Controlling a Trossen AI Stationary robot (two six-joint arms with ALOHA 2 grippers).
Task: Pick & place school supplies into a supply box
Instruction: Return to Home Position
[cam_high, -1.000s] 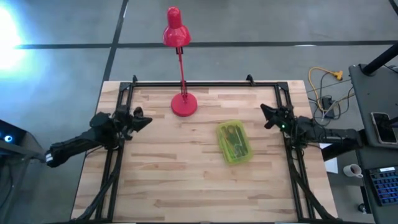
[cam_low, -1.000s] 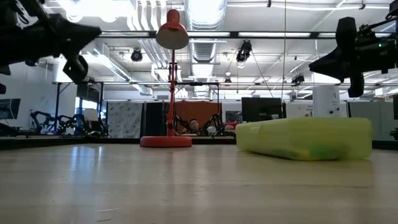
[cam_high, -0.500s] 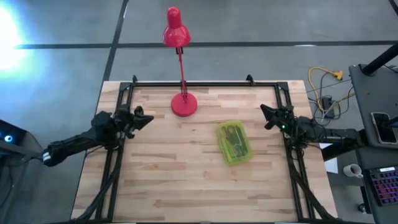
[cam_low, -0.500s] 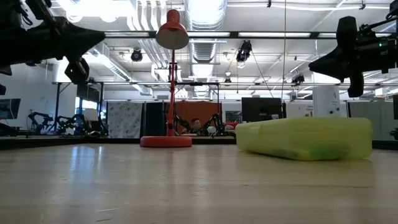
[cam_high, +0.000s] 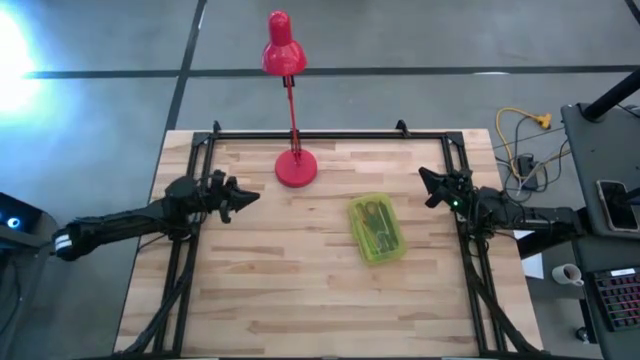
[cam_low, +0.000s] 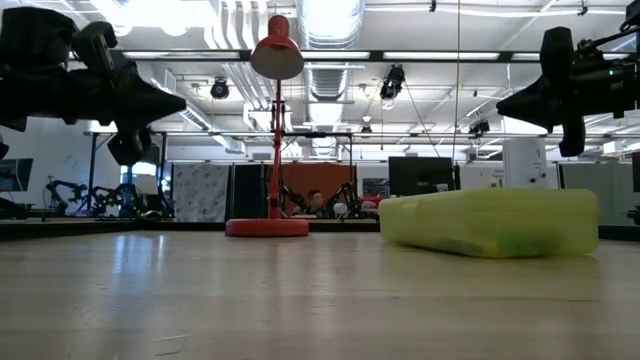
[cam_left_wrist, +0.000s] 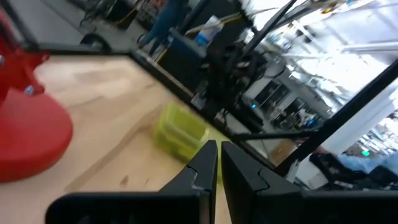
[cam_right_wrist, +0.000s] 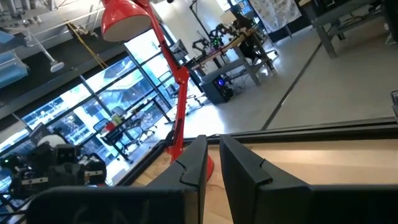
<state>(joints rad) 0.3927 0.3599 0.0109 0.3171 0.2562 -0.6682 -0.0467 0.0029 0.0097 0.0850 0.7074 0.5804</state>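
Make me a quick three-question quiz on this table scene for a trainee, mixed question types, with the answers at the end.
1. True or false: the supply box lies with its lid open.
2. The red desk lamp stands: A) on the table, apart from the box; B) on the box's lid; C) on the floor.
3. What do the left gripper and the right gripper hold?

Key:
1. False, the lid is shut.
2. A.
3. Nothing. Both are shut and empty, raised at opposite sides of the table.
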